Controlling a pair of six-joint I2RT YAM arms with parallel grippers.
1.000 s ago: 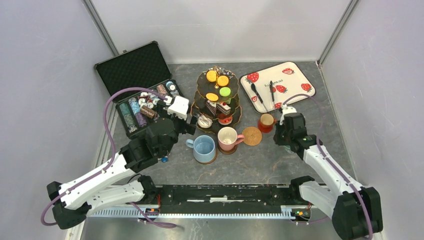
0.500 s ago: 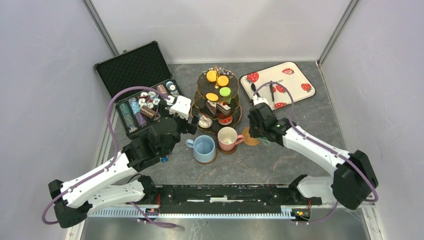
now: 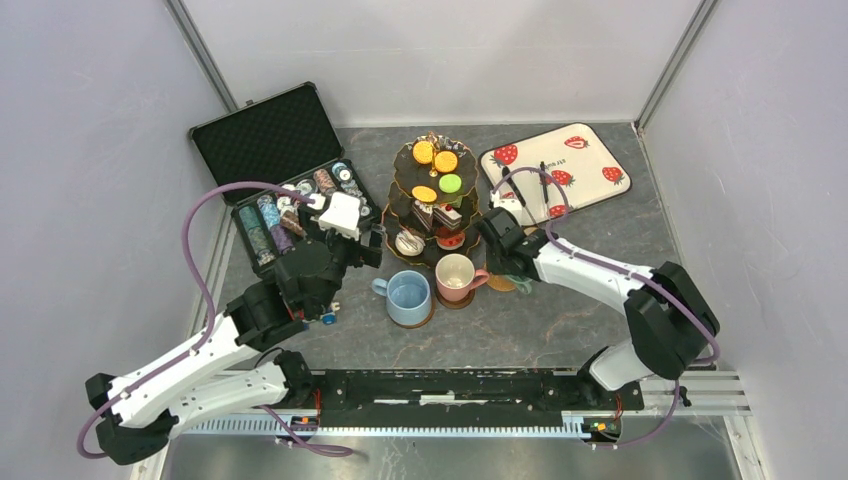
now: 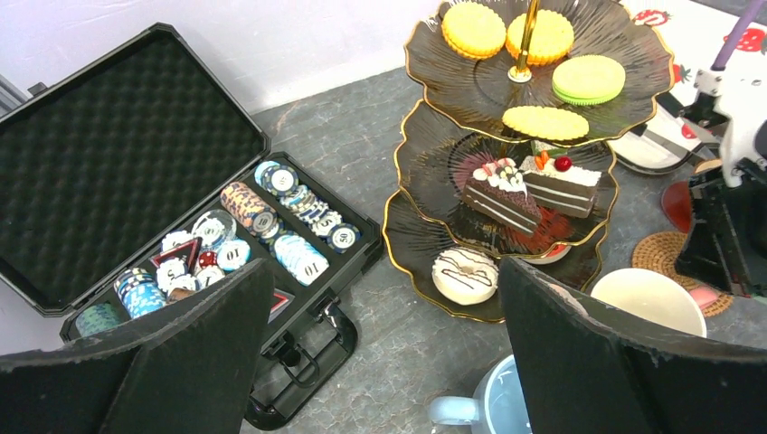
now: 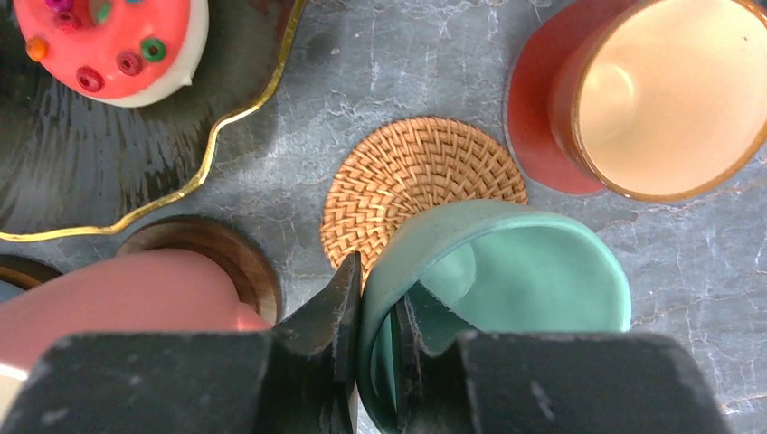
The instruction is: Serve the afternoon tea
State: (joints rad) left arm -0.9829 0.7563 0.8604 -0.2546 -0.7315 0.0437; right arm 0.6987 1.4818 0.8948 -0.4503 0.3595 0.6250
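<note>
**Grip.** The right pincer (image 5: 373,303) is clamped on the wall of the green mug (image 5: 506,271), one finger inside the rim and one outside. The left pincer (image 4: 380,353) stands wide apart and holds nothing, on the far side of the pink mug (image 5: 136,289) from the woven coaster (image 5: 407,172).

**Position.** The green mug overlaps the near part of the woven coaster, not centred on it. Whether its base touches the coaster cannot be told.

**Hazards, as judged:**
- Off-centre release: the mug base would land half on the woven coaster, half on the table (image 5: 687,271), and rock or tip.
- A single-wall rim grip gives little hold against rotation, so the mug could swing between the fingers during lowering.
- Crowding: the pink mug on its wooden coaster (image 5: 226,244) sits just beside the woven coaster on one side, and the brown mug (image 5: 669,90) just beside it on the other. A sideways correction could knock either.
- The gold rim of the three-tier stand (image 5: 136,163) lies close beyond the woven coaster. An overshoot could jolt the stand and dislodge the pink donut (image 5: 118,36).
- On withdrawal, the inner finger could catch the rim and drag the mug off the woven coaster.
</note>
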